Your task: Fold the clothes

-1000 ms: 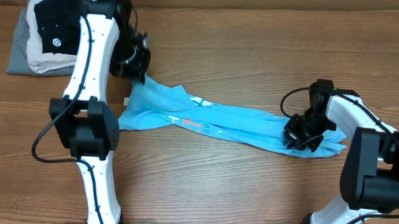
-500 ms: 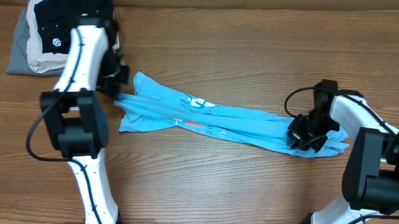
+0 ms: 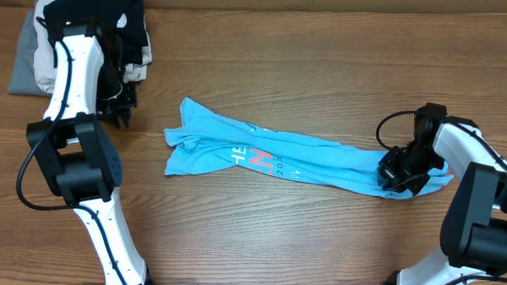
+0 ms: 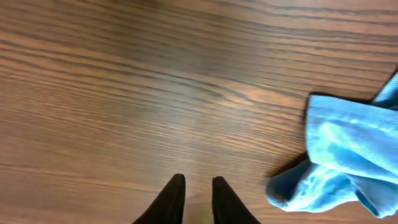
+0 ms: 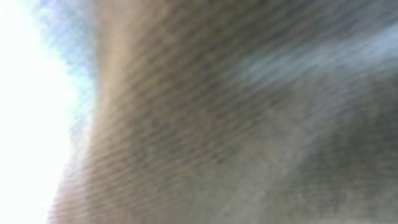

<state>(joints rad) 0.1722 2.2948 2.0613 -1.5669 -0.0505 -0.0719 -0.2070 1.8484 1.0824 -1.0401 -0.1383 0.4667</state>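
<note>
Nearest the robot, a bare stretch of wooden table (image 3: 275, 236) runs between the two arm bases.

Just beyond it, a light blue shirt (image 3: 304, 157) lies on the table, pulled out into a long, rumpled band running left to right. It sits a little right of the middle. White and pink-red lettering shows on the left half of the band. The left end is wider and bunched into loose folds, and the band narrows toward the right.

The right gripper (image 3: 402, 175) sits low on the shirt's right end. It is clamped on the cloth, which bunches around it. A little blue fabric sticks out past it on the right. The right wrist camera shows only blurred fabric pressed close to the lens, with none of its fingers visible.

Further back on the left, the left gripper (image 4: 198, 182) hangs over bare wood, apart from the shirt's left end. In its wrist view the two dark fingers stand parted by a narrow gap with nothing between them. The wood grain is below, and the crumpled blue edge of the shirt is off to the right, not touching the fingers.

At the far left corner is a pile (image 3: 40, 67) of folded garments: black on top, beige under it, grey at the bottom. The left arm hides part of it.
</note>
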